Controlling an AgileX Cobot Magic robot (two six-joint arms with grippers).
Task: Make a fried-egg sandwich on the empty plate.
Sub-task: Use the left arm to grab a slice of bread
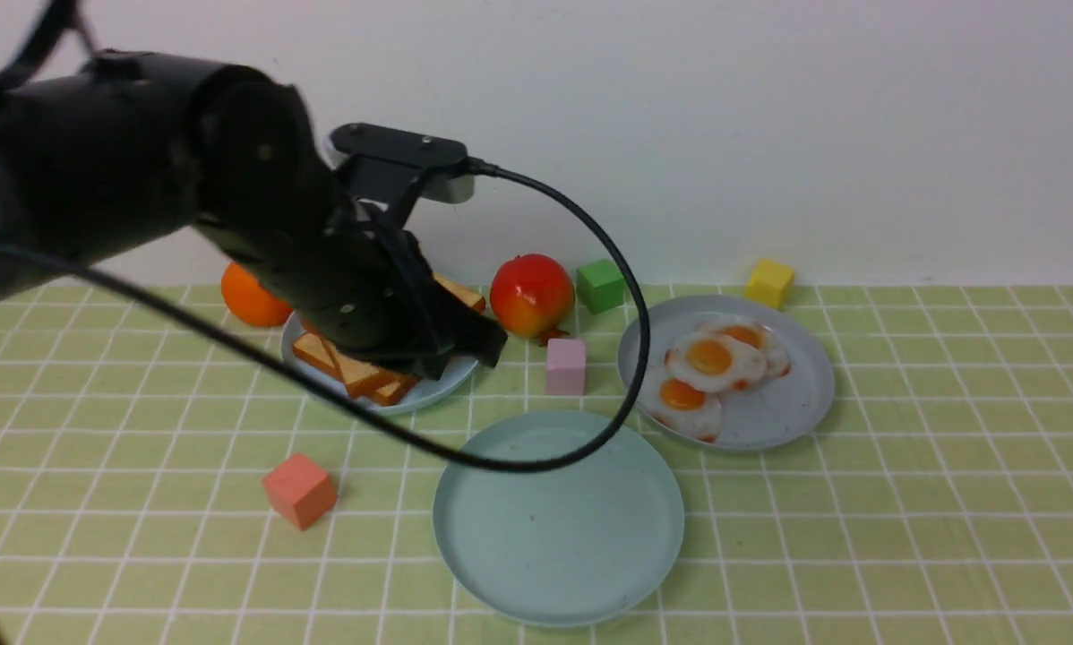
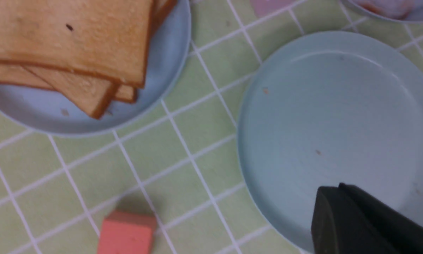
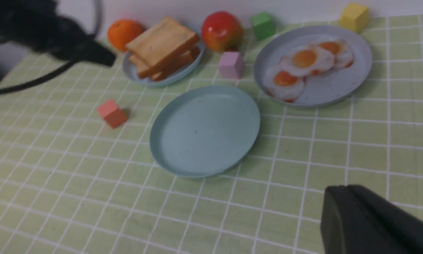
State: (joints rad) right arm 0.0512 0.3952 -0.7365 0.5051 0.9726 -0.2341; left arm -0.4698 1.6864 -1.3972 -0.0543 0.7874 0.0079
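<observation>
The round, shallow-rimmed mint plate point(image 1: 559, 537) lies bare near the worktop's front edge, showing no long axis; behind it, crusty toast slices point(image 3: 163, 46) are piled at varied angles on the blue plate point(image 2: 183, 67) towards the back-left corner. On the lavender plate point(image 1: 783, 421), glossy, irregular fried eggs point(image 1: 720, 361) overlap in a slanting row. Left gripper point(image 1: 460, 358) and right gripper point(image 3: 338, 190) are both closed, gripping nothing.
</observation>
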